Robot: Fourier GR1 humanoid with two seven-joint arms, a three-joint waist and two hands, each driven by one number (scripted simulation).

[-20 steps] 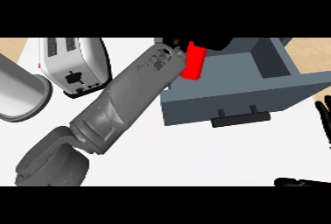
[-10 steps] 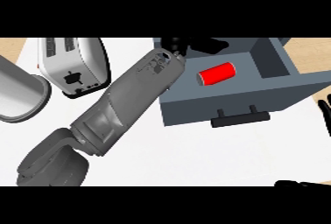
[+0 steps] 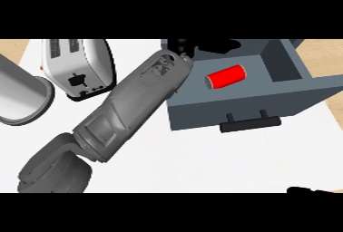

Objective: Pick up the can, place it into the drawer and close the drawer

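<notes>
- We are seeing the can [image 3: 226, 77], red, lying on its side on the floor of the open drawer [image 3: 305, 86], roughly in the middle of the compartment and touched by nothing.
- The drawer is standing pulled out toward us at the right of the bench [image 3: 201, 158], with its dark handle [image 3: 249, 123] sticking out from the grey front panel on the near side.
- Our left hand [image 3: 179, 45] is showing only as a dark shape at the far left corner of the drawer; the grey left forearm [image 3: 134, 106] is stretching diagonally from the near left up to that corner and is covering the drawer's left wall.
- We cannot tell whether that hand's fingers are released or clenched, because the forearm and the top of the view are cutting most of it off; it is not grasping the can.
- A second dark shape is sitting along the drawer's far edge, and we cannot make out what it is.
- A white toaster [image 3: 77, 68] is standing at the far left, just left of the forearm, and a metal cylinder [image 3: 20, 97] is standing left of it, cut by the edge.
- Our right hand [image 3: 311, 190] is barely peeking in at the near right corner; its fingers are too cut off for us to judge.
</notes>
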